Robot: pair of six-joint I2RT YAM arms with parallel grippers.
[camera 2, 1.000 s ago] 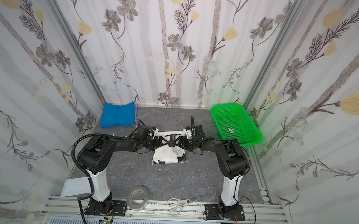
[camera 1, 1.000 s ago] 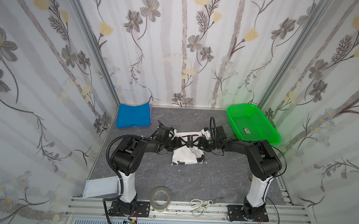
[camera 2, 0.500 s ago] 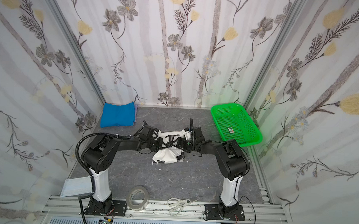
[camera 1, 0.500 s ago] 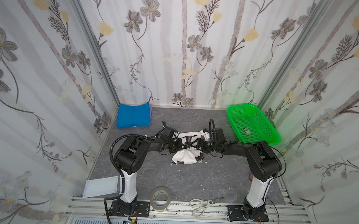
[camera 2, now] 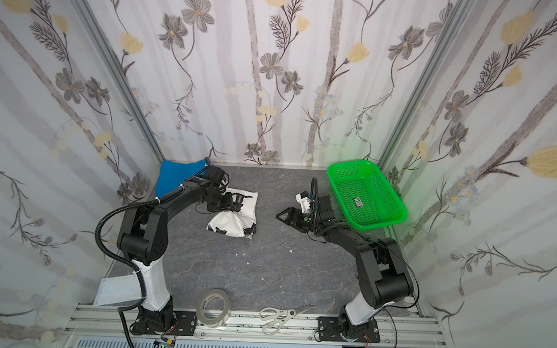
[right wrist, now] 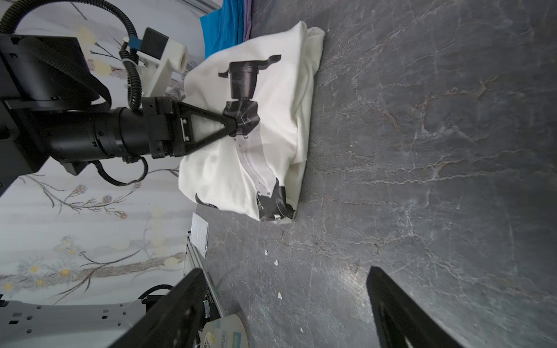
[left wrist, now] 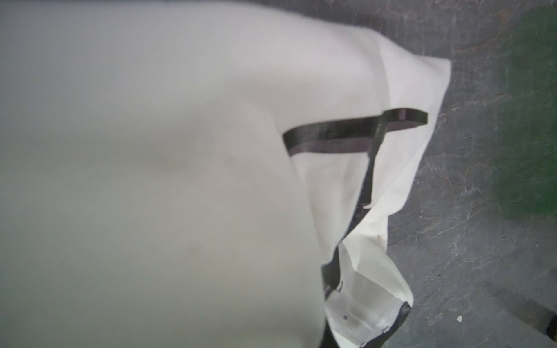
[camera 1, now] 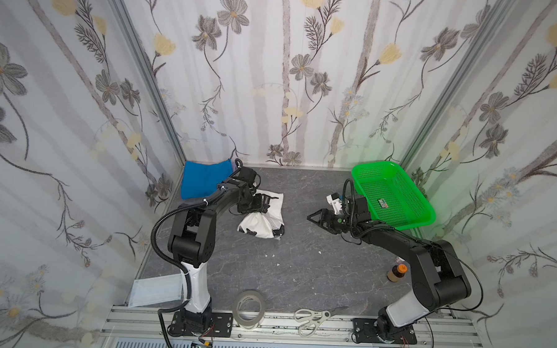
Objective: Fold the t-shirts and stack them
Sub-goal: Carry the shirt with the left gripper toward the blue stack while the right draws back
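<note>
White t-shirt (camera 1: 262, 221) lies bunched on the table (camera 1: 299, 266), near the blue t-shirt (camera 1: 202, 179). The left gripper (right wrist: 235, 126) pinches its print (the right gripper (camera 1: 312, 219) stands wide open, apart). Better to lift slowly, so the folds do not fall open.

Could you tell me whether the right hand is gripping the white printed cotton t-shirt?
No, the right hand is open and apart from the white printed cotton t-shirt, which only the left hand pinches.
</note>
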